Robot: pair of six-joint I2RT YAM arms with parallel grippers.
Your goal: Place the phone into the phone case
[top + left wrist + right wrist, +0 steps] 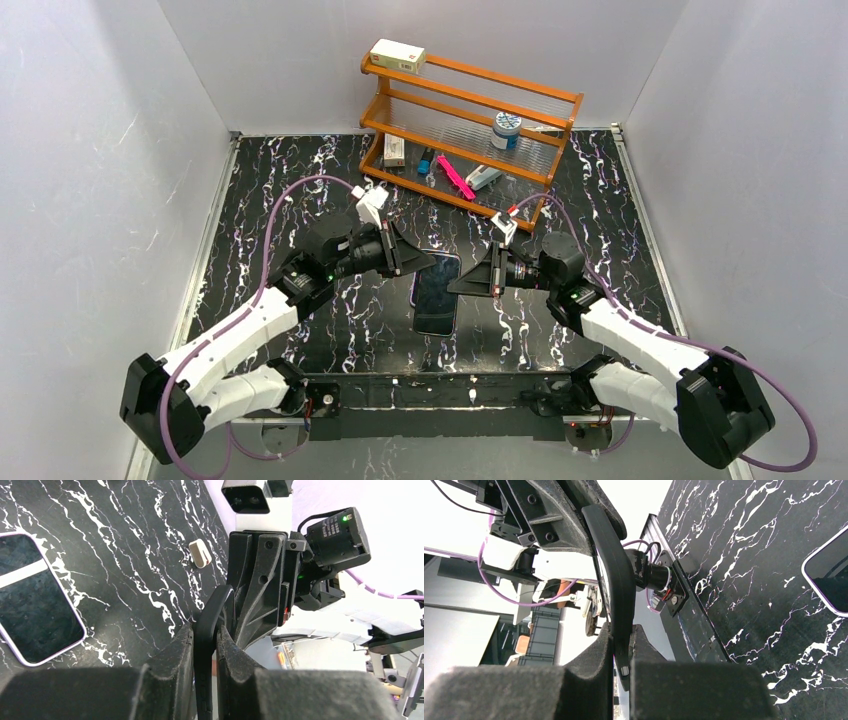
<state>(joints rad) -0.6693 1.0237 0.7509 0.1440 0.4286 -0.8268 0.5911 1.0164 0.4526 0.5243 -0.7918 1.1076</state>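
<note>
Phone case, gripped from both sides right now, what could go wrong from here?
1. The left gripper and right gripper both pinch the phone case only by its thin edges; uneven pulling or twisting could bend it or let it slip.
2. In the top view it hangs over most of the lavender-edged phone, so a drop might hit that phone.

1. Top external: mounted high behind the arm bases (bottom of frame), looking down and forward. Far enough to take in the whole table (280, 160).
2. Left wrist: very near, sighting along the left gripper (206, 635). Table fills upper left of frame.
3. Right wrist: very near, sighting along the right gripper (622, 640). Table fills right of frame.
4. Shared: all three views show the lavender-edged phone (435, 310) (35, 605) (831, 585). Both wrist views see the phone case (210, 625) (616, 575) edge-on, and each faces the other arm.
</note>
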